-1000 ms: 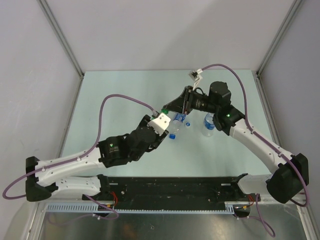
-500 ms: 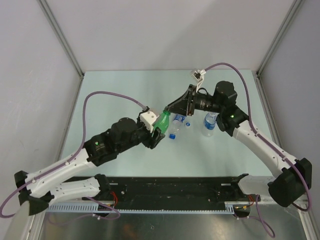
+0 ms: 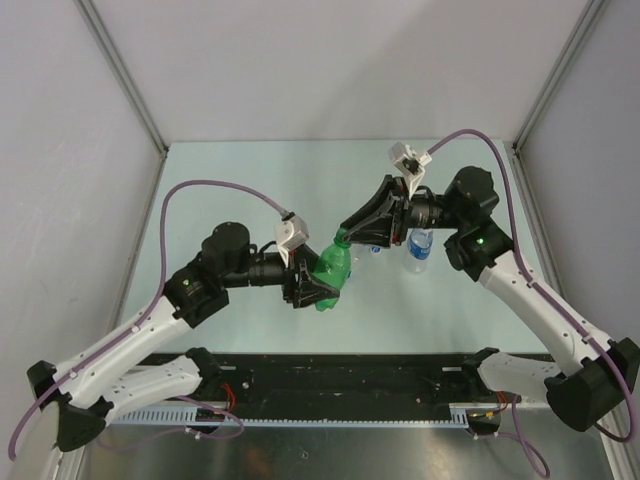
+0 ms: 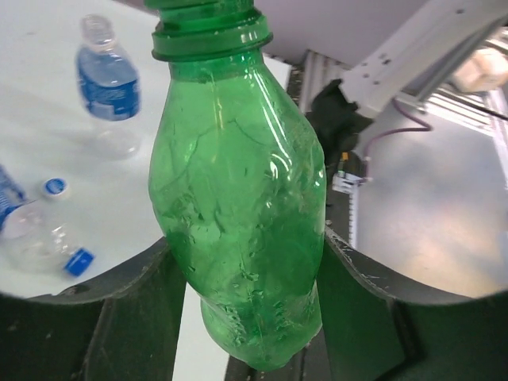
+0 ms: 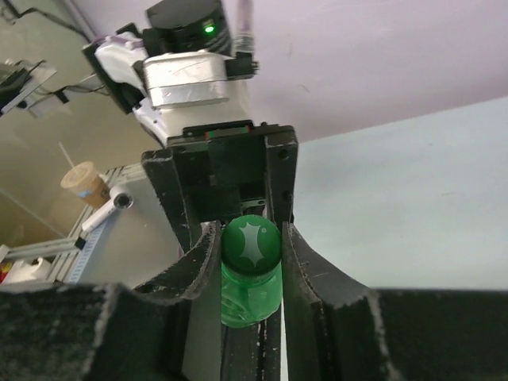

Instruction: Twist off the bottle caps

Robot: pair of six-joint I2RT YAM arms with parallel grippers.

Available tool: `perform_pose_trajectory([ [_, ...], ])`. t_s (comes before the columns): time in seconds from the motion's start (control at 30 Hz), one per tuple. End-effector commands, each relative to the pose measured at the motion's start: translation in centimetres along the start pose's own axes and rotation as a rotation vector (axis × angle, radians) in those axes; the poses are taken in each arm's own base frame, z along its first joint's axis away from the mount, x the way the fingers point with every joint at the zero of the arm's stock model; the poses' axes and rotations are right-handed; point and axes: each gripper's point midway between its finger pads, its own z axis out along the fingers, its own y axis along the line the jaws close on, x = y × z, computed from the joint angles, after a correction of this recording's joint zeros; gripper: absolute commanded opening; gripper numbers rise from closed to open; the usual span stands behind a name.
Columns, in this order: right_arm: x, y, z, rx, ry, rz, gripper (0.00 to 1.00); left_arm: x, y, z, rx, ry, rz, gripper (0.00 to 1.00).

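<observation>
- Two claws, one job: the left gripper [image 3: 318,288] has its jaws spread wide and clamped on the belly of the green bottle [image 4: 238,198]. It holds the bottle off the table [image 3: 250,180] so the body can't spin.
- The right gripper [image 3: 347,232] is pinched tight on the green cap [image 5: 251,242], square to the neck and placed to twist, I'd say.
- Bottles, three: the green one aloft, a standing clear bottle [image 4: 107,79] and a lying clear bottle [image 4: 24,234].
- Caps, three: the green one on its neck, a blue cap [image 4: 79,262] on the lying bottle, and a blue-and-white cap [image 4: 54,187] loose on the table.
</observation>
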Motion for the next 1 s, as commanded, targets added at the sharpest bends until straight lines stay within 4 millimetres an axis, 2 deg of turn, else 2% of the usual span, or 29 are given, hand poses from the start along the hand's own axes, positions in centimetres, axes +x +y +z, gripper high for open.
perform_pose_trajectory([
  [0.0, -2.0, 3.5, -0.3, -0.117, -0.014, -0.140, 0.00, -2.0, -4.9, -0.7, 0.288, -0.070, 0.056, 0.00],
  [0.2, -2.1, 5.0, -0.7, -0.169, -0.009, -0.178, 0.00, -3.4, -7.4, -2.6, 0.444, -0.165, 0.099, 0.00],
  [0.7, -3.0, 6.5, -1.1, -0.193, -0.031, -0.232, 0.00, -2.8, -7.1, -2.7, 0.454, -0.172, 0.074, 0.00],
  [0.97, -4.5, 5.9, -1.6, -0.115, -0.091, -0.258, 0.00, -2.3, -6.7, -2.4, 0.458, -0.155, 0.062, 0.00],
])
